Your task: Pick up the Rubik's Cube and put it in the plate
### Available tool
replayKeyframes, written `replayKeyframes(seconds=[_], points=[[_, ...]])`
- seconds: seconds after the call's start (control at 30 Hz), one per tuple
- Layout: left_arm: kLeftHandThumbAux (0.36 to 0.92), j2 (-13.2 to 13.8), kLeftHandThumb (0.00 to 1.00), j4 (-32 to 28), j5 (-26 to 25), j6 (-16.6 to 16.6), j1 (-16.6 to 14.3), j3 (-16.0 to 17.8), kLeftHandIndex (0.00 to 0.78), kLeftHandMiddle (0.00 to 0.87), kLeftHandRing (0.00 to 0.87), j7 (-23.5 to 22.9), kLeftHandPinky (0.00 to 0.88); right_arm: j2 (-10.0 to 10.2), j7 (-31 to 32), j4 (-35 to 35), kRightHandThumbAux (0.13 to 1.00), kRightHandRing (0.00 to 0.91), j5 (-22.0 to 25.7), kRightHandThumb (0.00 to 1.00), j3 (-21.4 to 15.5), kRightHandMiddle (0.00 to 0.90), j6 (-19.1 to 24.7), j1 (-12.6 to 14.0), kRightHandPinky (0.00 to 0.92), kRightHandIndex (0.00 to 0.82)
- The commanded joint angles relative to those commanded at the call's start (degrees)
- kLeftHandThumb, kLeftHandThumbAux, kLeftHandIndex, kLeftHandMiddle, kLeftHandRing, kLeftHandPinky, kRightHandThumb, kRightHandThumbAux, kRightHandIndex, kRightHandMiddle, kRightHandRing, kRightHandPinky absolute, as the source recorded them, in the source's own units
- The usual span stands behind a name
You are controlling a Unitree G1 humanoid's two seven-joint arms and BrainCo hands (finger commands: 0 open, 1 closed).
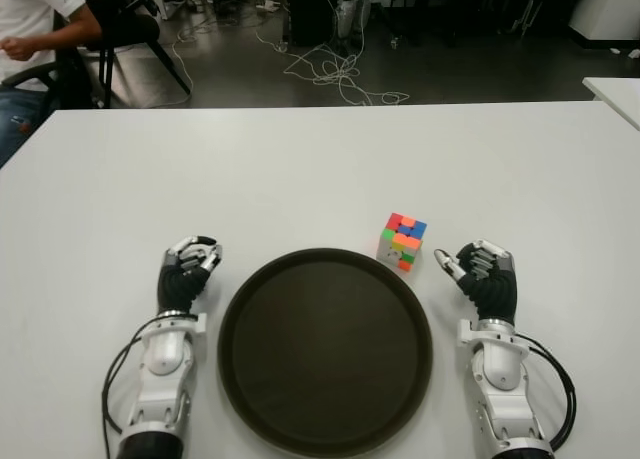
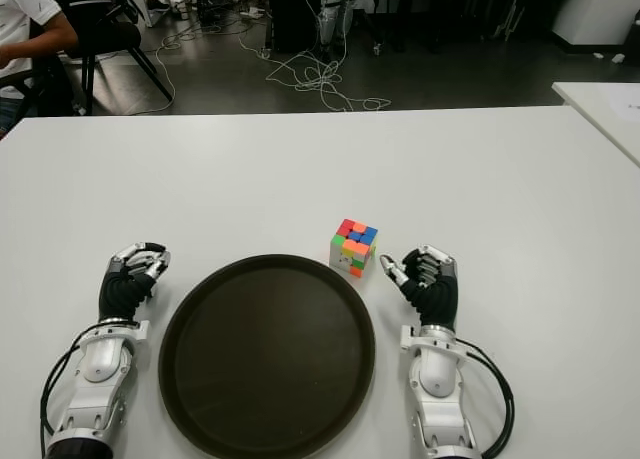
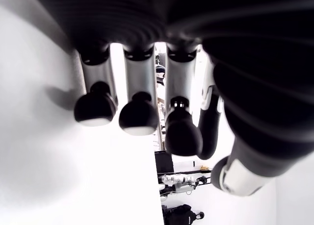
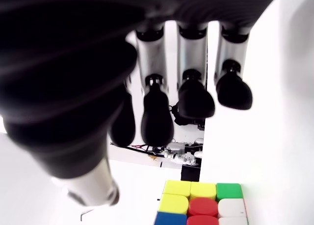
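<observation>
The Rubik's Cube (image 1: 402, 240) stands on the white table (image 1: 320, 169), just beyond the far right rim of the round dark plate (image 1: 325, 349). Nothing lies in the plate. My right hand (image 1: 478, 272) sits to the right of the cube, a short gap away, fingers relaxed and holding nothing. In the right wrist view the cube (image 4: 203, 204) shows beyond the loose fingertips (image 4: 157, 118). My left hand (image 1: 189, 266) shows left of the plate, fingers loosely curled with nothing in them.
A person (image 1: 35, 29) sits on a chair at the far left, beyond the table. Cables (image 1: 335, 74) lie on the dark floor behind. Another white table's corner (image 1: 615, 91) shows at the far right.
</observation>
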Motion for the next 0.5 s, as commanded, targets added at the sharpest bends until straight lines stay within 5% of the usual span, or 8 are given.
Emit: replayKeyframes(seconds=[0.37, 0.5], points=[[0.707, -0.21, 0.703, -0.38, 0.29, 0.06, 0.26, 0.15, 0.443, 0.817, 0.839, 0.4, 0.825, -1.08, 0.05, 0.37, 0.832, 0.811, -0.65, 0.133, -0.2, 0.787, -0.62, -0.65, 0.809, 0.669], [0.708, -0.51, 0.7, -0.45, 0.29, -0.58, 0.28, 0.41, 0.443, 0.823, 0.843, 0.97, 0.827, -1.27, -0.98, 0.85, 0.819, 0.733, -1.59, 0.066, -0.29, 0.707, -2.09, -0.93, 0.716, 0.606]])
